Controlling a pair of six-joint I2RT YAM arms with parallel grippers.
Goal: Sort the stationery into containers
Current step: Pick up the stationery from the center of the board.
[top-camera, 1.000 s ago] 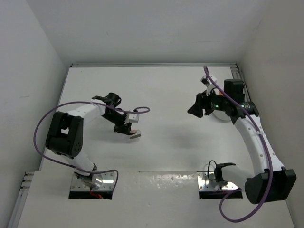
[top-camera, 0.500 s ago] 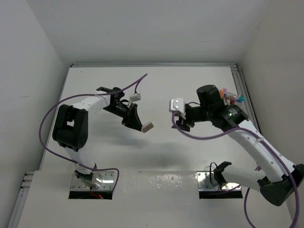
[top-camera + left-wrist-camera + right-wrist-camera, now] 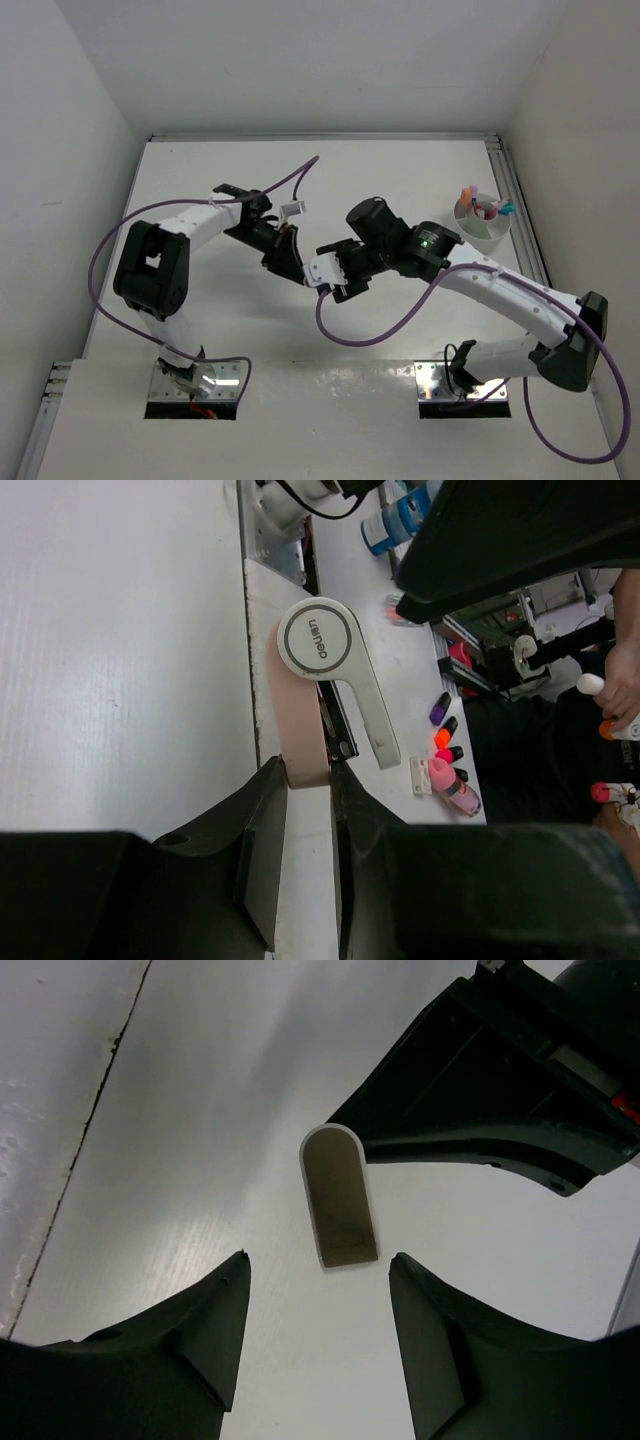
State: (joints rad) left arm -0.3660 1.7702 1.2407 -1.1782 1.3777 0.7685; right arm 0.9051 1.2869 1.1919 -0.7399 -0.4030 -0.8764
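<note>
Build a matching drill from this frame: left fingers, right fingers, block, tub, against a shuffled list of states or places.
Things:
1. left fingers
2. right fingers
3. pinkish block
4. white tub

States or places:
A. open, facing the block's free end
B. far right of the table, pens inside
C. shut on the block
D. pinched at one end, other end sticking out

Pairs: 1-C, 2-A, 3-D, 4-B

Matt, smooth, rubbery pinkish-brown block [image 3: 303,730]; smooth plastic white casing [image 3: 318,640] on it. Matt black plastic right fingers [image 3: 190,1350]. Faintly ribbed white table [image 3: 180,1100]
</note>
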